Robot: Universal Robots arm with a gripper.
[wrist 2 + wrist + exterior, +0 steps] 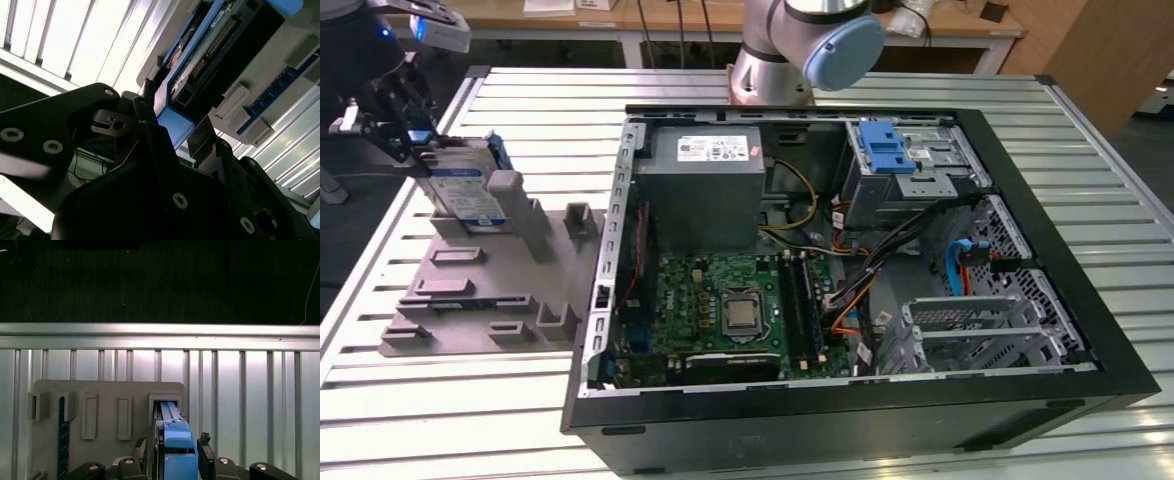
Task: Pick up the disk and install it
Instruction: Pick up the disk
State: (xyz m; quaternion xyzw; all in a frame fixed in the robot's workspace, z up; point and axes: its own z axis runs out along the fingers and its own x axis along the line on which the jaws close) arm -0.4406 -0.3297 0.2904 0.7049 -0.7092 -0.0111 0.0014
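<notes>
On the exterior view's far left, the ribbed metal table ends close beside your work, with dark open space beyond its rail. The gripper sits at the disk, straddling its blue plastic frame; you cannot tell whether it is clamped. The disk stands upright on edge in a slot of the grey moulded holder plate. To the right lies the open black computer case, well apart from the disk.

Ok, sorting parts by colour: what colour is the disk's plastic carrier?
Blue, framing the disk; it shows best in the first wrist view.
</notes>
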